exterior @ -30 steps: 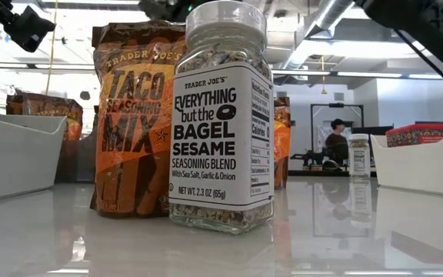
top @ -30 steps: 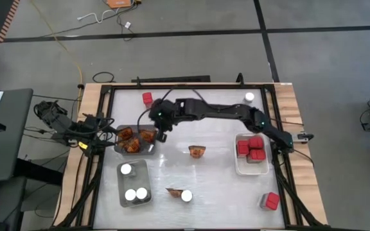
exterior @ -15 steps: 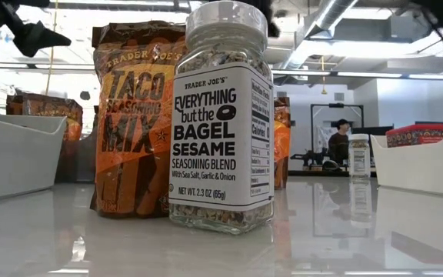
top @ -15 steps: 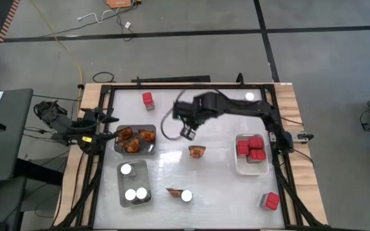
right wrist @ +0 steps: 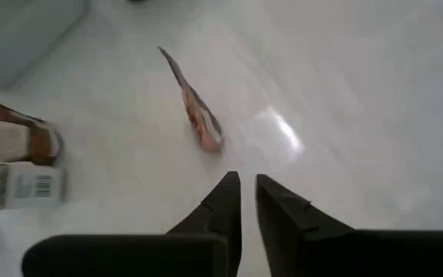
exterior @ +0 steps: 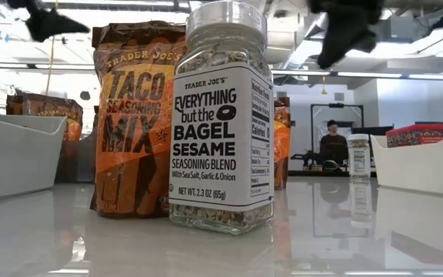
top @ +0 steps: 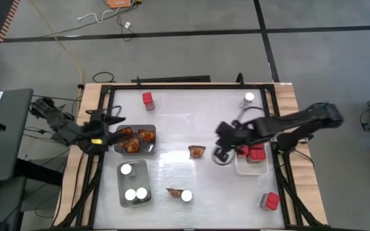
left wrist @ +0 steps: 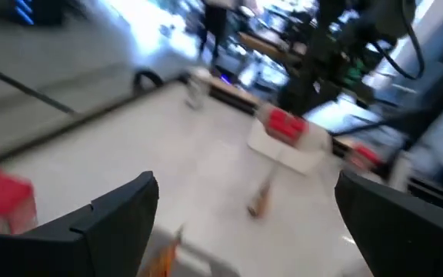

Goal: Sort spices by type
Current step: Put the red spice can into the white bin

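right claw (top: pixel 221 156) well above the bench (top: pixel 191 115), fingers nearly pressed together with only a thin gap, holding nothing. just beside it, toward the middle, a loose orange-brown packet (top: pixel 197 151) standing on edge — seen from the wrist as a thin tilted sliver (right wrist: pixel 197 115). the claw is moving away from it, toward the white tray. arm stretched in from the right edge, elbow out past the frame, crossing over the white tray (top: pixel 252 168) of red boxes (top: pixel 253 151).

left claw (top: pixel 111 120) moving at the left rim, fingers spread wide and empty, beside the grey tray (top: pixel 134 153) of packets.

elsewhere: jars (top: pixel 133 190) in a grey tray; strays — a red box (top: pixel 148 99) and a jar (top: pixel 248 97) at the far side, a packet-and-jar pair (top: pixel 180 194) and a red box (top: pixel 270 201) near the front.
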{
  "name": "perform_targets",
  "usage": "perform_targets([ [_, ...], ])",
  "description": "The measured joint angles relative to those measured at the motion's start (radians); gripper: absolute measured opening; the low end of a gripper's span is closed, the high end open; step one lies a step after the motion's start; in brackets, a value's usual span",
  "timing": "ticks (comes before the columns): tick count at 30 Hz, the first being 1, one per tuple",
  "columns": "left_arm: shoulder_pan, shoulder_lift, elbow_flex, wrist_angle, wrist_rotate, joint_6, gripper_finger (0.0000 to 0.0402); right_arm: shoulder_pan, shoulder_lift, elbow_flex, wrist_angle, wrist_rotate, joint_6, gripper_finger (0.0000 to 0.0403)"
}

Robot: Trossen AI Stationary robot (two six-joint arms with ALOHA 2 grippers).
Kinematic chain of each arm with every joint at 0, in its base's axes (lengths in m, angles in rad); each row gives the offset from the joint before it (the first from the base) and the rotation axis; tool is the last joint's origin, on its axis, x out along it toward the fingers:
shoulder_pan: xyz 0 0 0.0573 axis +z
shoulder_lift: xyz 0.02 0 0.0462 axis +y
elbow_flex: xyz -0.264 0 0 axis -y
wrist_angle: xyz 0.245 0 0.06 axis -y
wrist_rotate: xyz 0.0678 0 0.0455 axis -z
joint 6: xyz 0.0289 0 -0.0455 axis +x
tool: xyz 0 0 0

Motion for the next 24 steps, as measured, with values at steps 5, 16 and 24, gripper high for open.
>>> perform_targets([
  [5, 0.114, 0.246, 0.059, 0.246, -0.18, 0.064, 0.038, 0.04, -0.243, -0.217, 0.183, 0.065, 0.033, 0.0072],
  [16, 0.576, 0.666, 0.376, 0.037, 0.15, -0.293, 0.038, 0.041, -0.465, -0.277, 0.277, 0.077, -0.212, 0.0072],
  [24, 0.915, 0.893, 0.581, -0.332, 0.452, -0.461, 0.038, 0.041, -0.481, -0.277, 0.285, 0.077, -0.261, 0.0072],
])
